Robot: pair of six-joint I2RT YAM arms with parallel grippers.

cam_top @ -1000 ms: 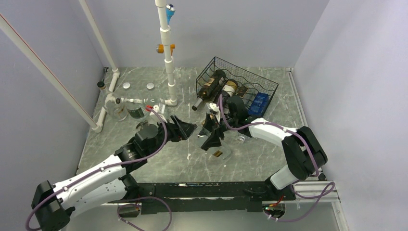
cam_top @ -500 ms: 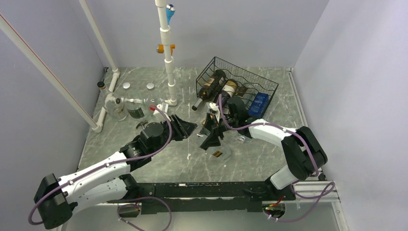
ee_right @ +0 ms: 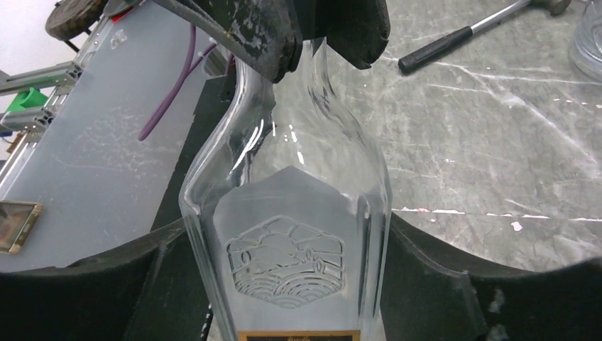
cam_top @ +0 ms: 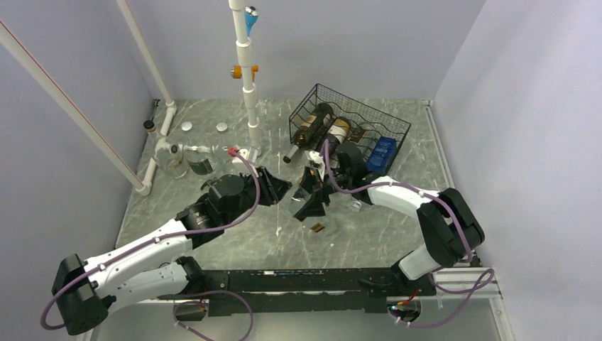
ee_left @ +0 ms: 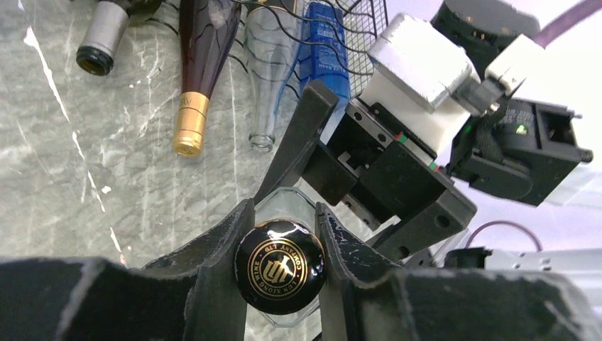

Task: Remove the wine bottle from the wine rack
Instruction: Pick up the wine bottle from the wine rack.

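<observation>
Left gripper (ee_left: 283, 214) pinched the black cap (ee_left: 279, 266) of the clear wine bottle (ee_right: 287, 213), probably to steady the neck end. Right gripper (ee_right: 289, 284) clasped the body from both sides, apparently taking the weight. Bottle slanted between the arms over the desk (cam_top: 376, 238), clear of the wine rack (cam_top: 304, 114) with its other bottles (cam_top: 312, 131).

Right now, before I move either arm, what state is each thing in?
Clear bottle: off the rack, stopper on, held by both grippers.
Left gripper: shut on the stopper.
Right gripper: closed around the clear bottle's body.
Rack: holds several bottles.
Gold-foil bottle: in the rack, sealed.
Silver-neck bottle: in the rack, mouth open.
</observation>
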